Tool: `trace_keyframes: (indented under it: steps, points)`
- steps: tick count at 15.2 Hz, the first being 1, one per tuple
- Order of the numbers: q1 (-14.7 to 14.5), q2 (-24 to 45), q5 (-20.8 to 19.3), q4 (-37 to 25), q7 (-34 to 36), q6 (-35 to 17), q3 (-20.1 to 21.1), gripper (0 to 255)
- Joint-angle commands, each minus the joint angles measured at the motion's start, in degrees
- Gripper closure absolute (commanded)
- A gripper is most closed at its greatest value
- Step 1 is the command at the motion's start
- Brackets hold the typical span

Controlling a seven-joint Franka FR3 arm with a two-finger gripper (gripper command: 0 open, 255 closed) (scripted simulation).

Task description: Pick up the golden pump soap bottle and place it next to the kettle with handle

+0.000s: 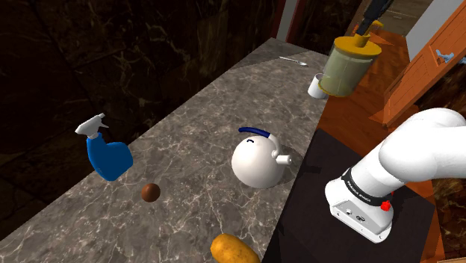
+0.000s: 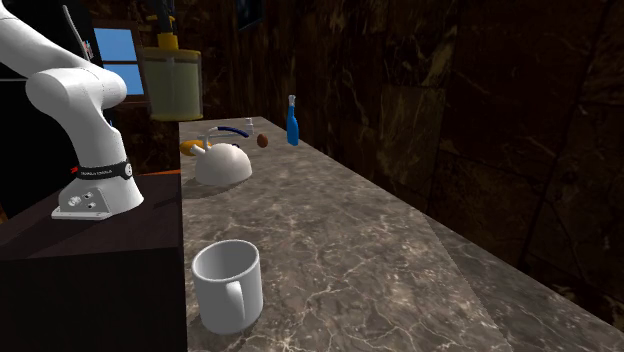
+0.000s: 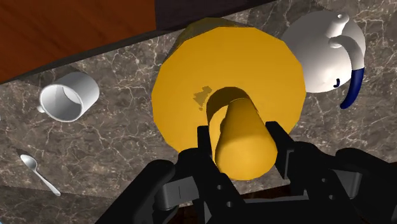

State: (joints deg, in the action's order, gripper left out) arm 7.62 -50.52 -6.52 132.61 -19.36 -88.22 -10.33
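Wrist view: the pincer [image 3: 240, 132] is clamped on the golden pump head of the soap bottle [image 3: 191, 83]. The black fingers [image 3: 203, 143] press the pump from either side, parted just enough to take it. The bottle's round golden cap faces the camera. Under it lies the grey veined counter [image 3: 127, 146]. A white mug [image 3: 69, 97] and a spoon [image 3: 39, 173] are on one side of the bottle, and a white kettle [image 3: 321, 48] with a dark blue handle on the other.

Shoulder view: adds height and spacing. The soap bottle hangs upright in the air, clear of the counter, over the stand-side edge towards the far end, and it covers part of the mug. The kettle stands mid-counter near the same edge, well apart from the bottle. This view also takes in a blue spray bottle [image 1: 108, 155] near the wall-side edge, a brown ball [image 1: 150, 193] near it, and an orange-brown lump [image 1: 234, 250] at the stand-side edge at the near end.

Second exterior view: looks along the counter from the mug end. The mug is upright and nearest the camera, the kettle is farther along, and the spray bottle is beyond that. The bottle's pale yellow body shows above the dark stand [image 2: 90, 270], beside the white arm [image 2: 70, 90].
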Motion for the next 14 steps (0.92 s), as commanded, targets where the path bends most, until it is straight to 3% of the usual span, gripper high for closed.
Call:
trace_keyframes:
  steps: [1,14]
  points:
    - [0.1,-0.7,-0.1,2.0,0.1,-1.3,-0.1,255]
    - [0.9,-3.8,-1.3,13.7,0.2,-10.0,-1.2,255]
